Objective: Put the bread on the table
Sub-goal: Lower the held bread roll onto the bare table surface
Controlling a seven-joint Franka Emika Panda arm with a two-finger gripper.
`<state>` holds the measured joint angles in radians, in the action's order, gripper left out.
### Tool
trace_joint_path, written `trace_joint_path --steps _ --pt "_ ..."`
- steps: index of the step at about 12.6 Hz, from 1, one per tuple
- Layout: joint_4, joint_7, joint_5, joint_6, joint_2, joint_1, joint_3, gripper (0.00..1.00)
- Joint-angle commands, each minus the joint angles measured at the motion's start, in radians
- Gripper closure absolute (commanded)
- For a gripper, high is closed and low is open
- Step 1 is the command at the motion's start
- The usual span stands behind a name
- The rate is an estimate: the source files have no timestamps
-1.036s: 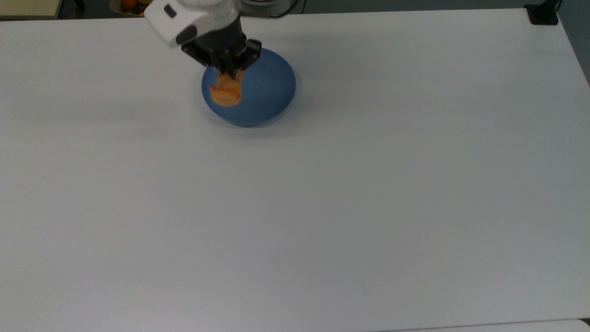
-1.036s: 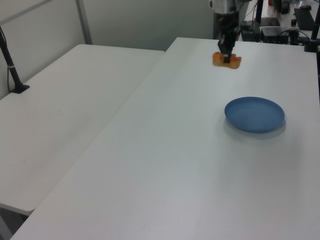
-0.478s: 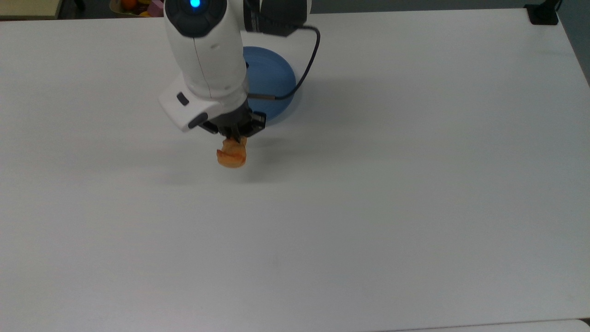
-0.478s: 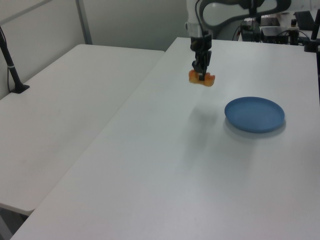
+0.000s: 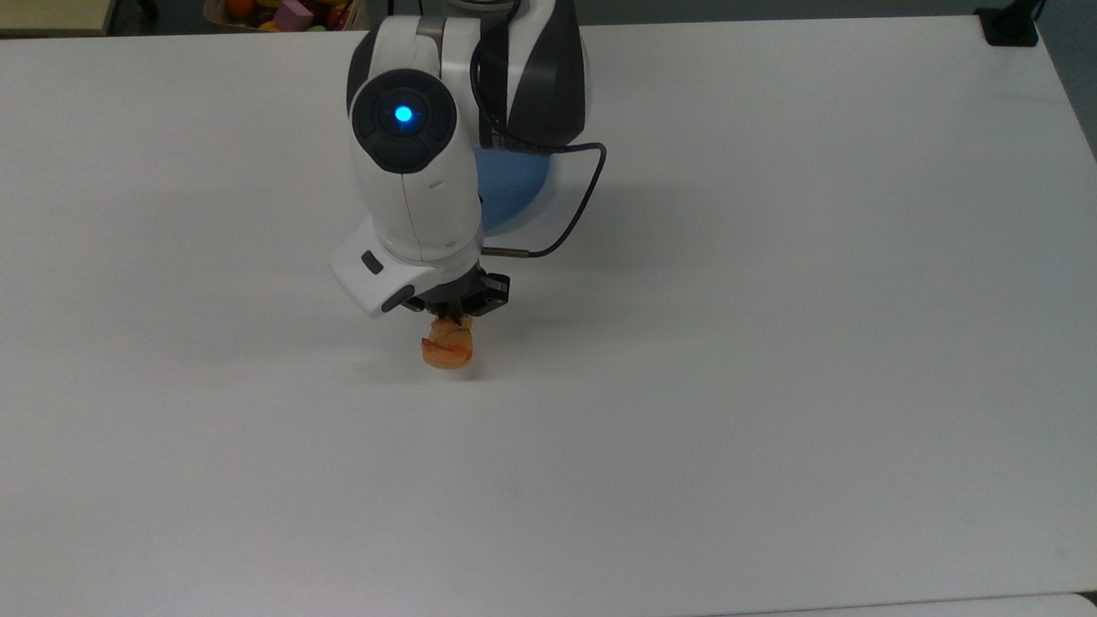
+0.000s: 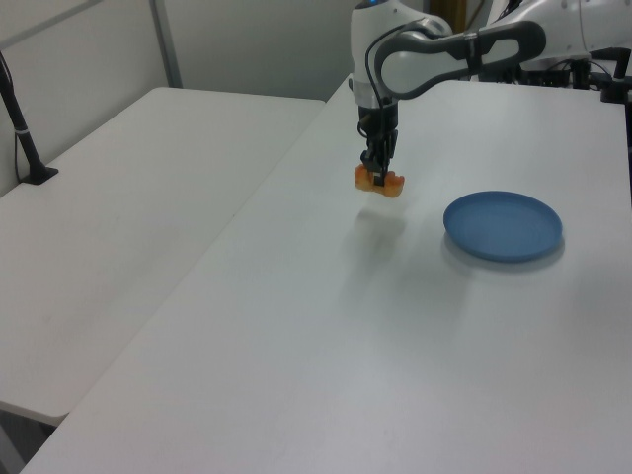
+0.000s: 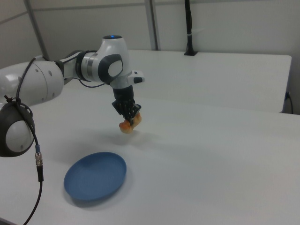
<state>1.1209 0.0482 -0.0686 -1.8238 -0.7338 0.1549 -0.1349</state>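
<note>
Bread [image 5: 447, 350] hangs in the hand [image 5: 454, 324] above bare white bench [image 5: 771, 386], nearest of all to the top view's lower edge, with a soft shadow just under it in the left view that suggests it is not yet touching down. The hand's fingers are pinched narrow on the loaf's upper part, and the loaf dangles below them.

A second ago the loaf was held directly over the blue plate [image 6: 503, 225]; half a second ago it had crossed the plate's rim toward the top view's bottom; now it is well clear of the plate and visibly lower, as the left view shows by how close loaf and shadow have drawn. My judgement is that the carry is nearly done and what remains is a short descent and a release onto the bench.

The loaf is small, oblong and orange-brown, with a glossy, ridged crust that looks twisted and a paler patch where the fingers bite. It hangs roughly level in the left view.

Beyond it, the plate lies flat, apart from the loaf, partly hidden behind the white arm [image 5: 411, 171] in the top view.
</note>
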Motion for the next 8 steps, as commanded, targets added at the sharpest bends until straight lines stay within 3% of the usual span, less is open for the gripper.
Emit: trace_joint_path --steps 1,2,3,4,7,8 --pt "-0.018 0.002 -0.022 -0.064 -0.030 0.017 -0.008 1.00" --pt "-0.006 0.001 -0.022 -0.086 -0.042 0.017 -0.009 0.97" --pt "-0.003 0.001 -0.020 -0.104 -0.044 0.017 -0.011 0.85" --pt "0.016 0.001 -0.020 -0.114 -0.045 0.017 -0.011 0.56" --pt "0.077 -0.001 -0.007 -0.149 -0.056 0.023 -0.011 0.47" --pt "0.077 -0.001 -0.007 -0.149 -0.058 0.028 -0.011 0.34"
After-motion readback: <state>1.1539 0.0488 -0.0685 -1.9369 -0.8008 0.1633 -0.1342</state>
